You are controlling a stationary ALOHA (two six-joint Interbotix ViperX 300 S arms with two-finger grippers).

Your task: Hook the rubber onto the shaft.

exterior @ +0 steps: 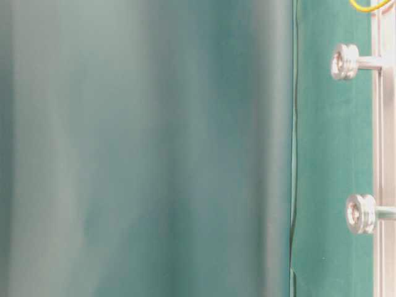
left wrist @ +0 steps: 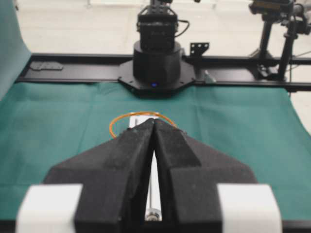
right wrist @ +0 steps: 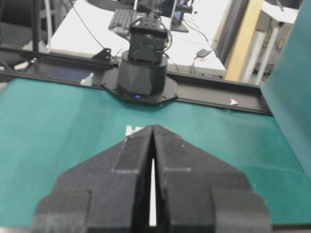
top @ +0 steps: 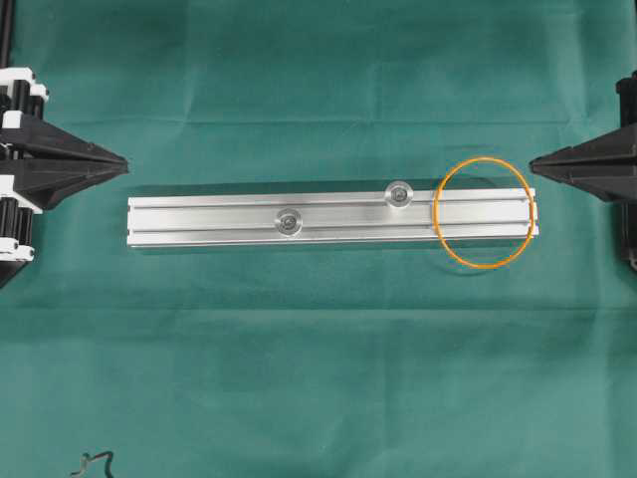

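The rubber (top: 486, 159) is a thin orange loop lying flat over the right end of the silver rail (top: 199, 219). Two short shafts with round heads stand on the rail, one near the middle (top: 289, 222) and one to its right (top: 398, 193). From table level both shafts (exterior: 344, 61) (exterior: 360, 213) stick out of the rail, with a bit of the rubber (exterior: 370, 7) at the top edge. My left gripper (top: 125, 161) is shut and empty, left of the rail. My right gripper (top: 533, 162) is shut and empty, just right of the rubber. The left wrist view shows the rubber (left wrist: 113, 125) beyond the closed fingertips (left wrist: 154, 122).
A green cloth (top: 318, 358) covers the table. A small dark bent object (top: 97, 462) lies at the front left edge. Each wrist view looks along the rail at the opposite arm's black base (left wrist: 156, 63) (right wrist: 143, 73).
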